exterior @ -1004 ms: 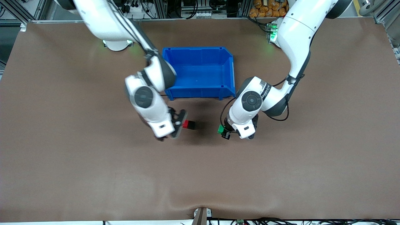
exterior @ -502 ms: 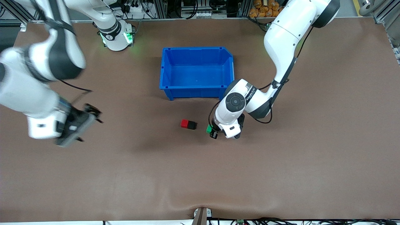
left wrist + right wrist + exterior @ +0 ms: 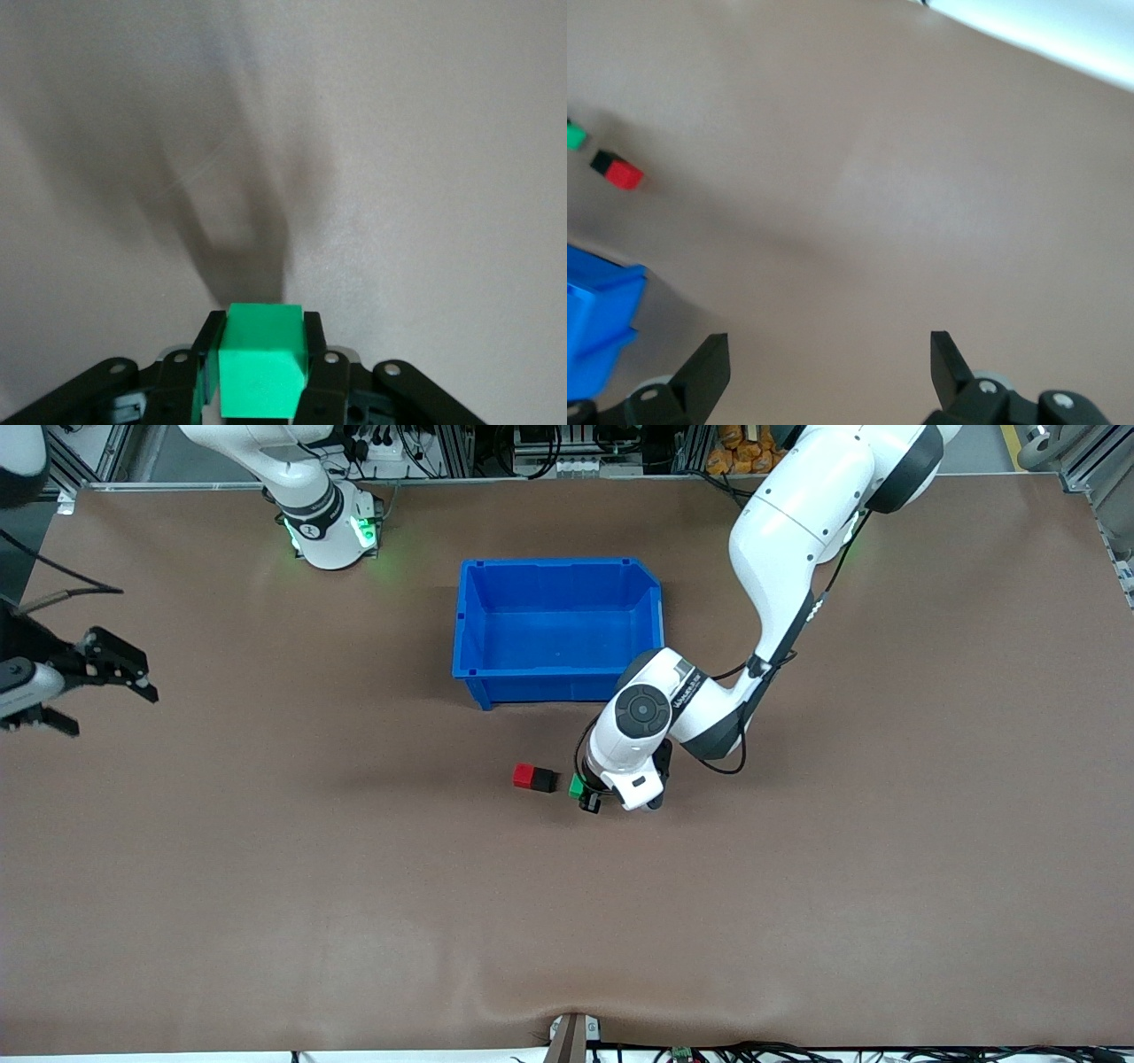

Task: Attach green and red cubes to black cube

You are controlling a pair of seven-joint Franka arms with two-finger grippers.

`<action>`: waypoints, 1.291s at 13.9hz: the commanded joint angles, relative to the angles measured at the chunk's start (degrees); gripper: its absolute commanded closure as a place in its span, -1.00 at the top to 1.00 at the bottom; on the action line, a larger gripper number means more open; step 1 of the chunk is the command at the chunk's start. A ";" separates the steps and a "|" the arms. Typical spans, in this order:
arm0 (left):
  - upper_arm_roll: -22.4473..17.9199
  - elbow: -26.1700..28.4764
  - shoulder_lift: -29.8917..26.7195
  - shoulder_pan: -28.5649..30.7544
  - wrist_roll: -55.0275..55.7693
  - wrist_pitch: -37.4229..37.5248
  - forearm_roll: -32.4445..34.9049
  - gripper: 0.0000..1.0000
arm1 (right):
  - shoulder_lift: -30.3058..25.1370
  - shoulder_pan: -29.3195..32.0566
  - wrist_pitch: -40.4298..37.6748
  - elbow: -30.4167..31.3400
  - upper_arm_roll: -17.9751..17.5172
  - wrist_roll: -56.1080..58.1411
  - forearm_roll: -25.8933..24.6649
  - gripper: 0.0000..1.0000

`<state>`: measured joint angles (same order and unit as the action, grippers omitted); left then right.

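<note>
The red cube (image 3: pixel 524 776) and the black cube (image 3: pixel 544 780) sit joined side by side on the brown table, nearer the front camera than the blue bin. My left gripper (image 3: pixel 586 795) is shut on the green cube (image 3: pixel 577 786), low over the table, right beside the black cube with a small gap. In the left wrist view the green cube (image 3: pixel 261 372) fills the space between the fingers (image 3: pixel 315 354). My right gripper (image 3: pixel 99 698) is open and empty, far off over the right arm's end of the table. Its wrist view shows the red cube (image 3: pixel 625 174), the black cube (image 3: pixel 603 162) and the green cube (image 3: pixel 574 135) small in the distance.
The blue bin (image 3: pixel 558 682) stands empty in the middle of the table, just farther from the front camera than the cubes; its corner also shows in the right wrist view (image 3: pixel 598 328). The left arm's wrist hangs close to the bin's near corner.
My right gripper let go of the red cube and swung away to its end of the table. My left gripper carried the green cube closer to the black cube.
</note>
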<state>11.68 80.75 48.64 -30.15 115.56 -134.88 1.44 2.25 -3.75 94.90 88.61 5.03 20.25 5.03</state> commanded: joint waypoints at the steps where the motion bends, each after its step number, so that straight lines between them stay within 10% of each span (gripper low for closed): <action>1: -0.52 -2.35 1.54 -1.14 2.39 0.41 0.23 -1.00 | -2.51 -0.38 -3.39 1.92 -0.29 -11.08 -3.08 1.00; 18: -2.88 -4.20 4.19 -5.88 8.80 -1.43 0.76 -1.00 | -2.16 0.76 -12.28 -3.18 -0.38 -23.94 -3.18 1.00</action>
<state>10.60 78.07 52.05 -33.95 121.62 -135.53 1.44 -0.18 -3.36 83.40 86.05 5.32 -3.08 2.14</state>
